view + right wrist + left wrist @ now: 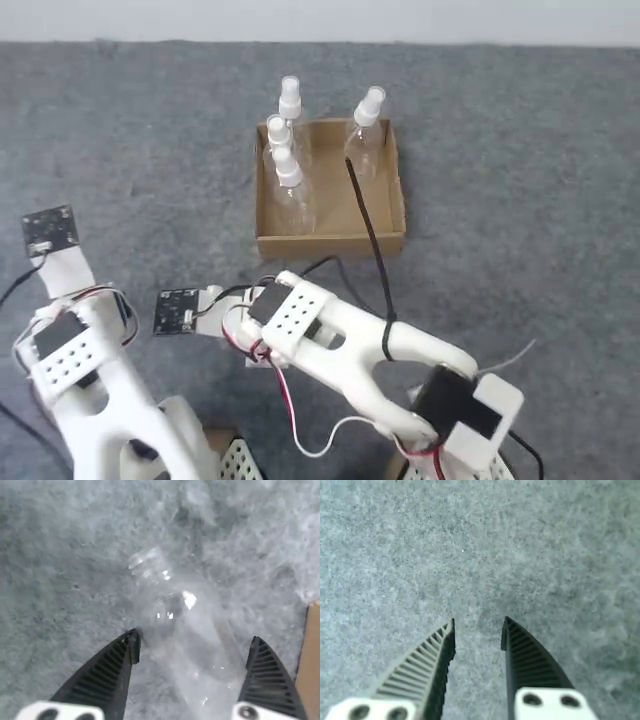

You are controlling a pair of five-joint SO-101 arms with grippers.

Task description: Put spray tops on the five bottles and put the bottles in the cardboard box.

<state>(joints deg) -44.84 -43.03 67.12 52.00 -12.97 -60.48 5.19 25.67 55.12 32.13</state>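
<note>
You have the cardboard box (330, 242) in the upper middle of the high view, open side up. Four clear bottles (296, 205) stand upright inside it, each wearing a white spray top (290, 97). Three are bunched along the box's left wall and one stands at its far right corner. The fifth bottle (190, 625) lies on its side on the grey carpet (60, 555) near the box, its threaded neck bare.
</note>
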